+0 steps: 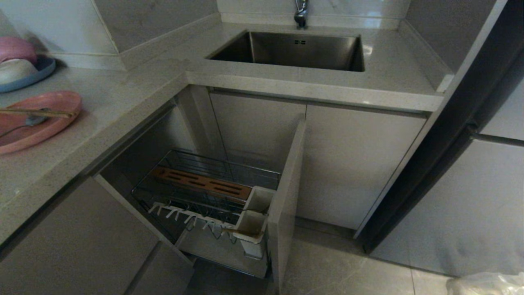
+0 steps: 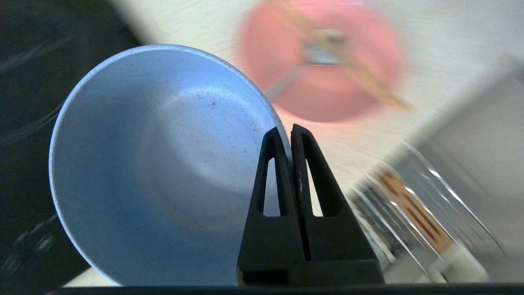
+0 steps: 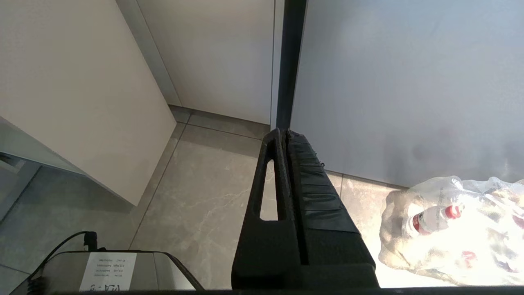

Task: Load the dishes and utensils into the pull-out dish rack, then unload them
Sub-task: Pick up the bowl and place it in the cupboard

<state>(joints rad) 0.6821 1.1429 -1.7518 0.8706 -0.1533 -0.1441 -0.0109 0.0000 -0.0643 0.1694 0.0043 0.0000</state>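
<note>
Left wrist view shows the left end effector (image 2: 290, 135) pinching the rim of the deep matte blue-grey bowl (image 2: 159, 164) above the bench (image 2: 442, 37), loading underway; next, lowering it into the chrome wire pull-out dish rack (image 2: 413, 205).

Head view: neither arm appears. The salmon-pink plate (image 1: 39, 123) is cut off by the left edge, as are the stacked bowls (image 1: 16, 61) far left on the desk (image 1: 123, 106). Left wrist view: the plate, chopsticks (image 2: 368, 86), spoon (image 2: 323, 51) and dish rack (image 2: 413, 209) are motion-blurred. The blue-grey bowl (image 2: 155, 164) runs past the bottom edge; the left hand (image 2: 290, 135) covers part of its rim.
</note>
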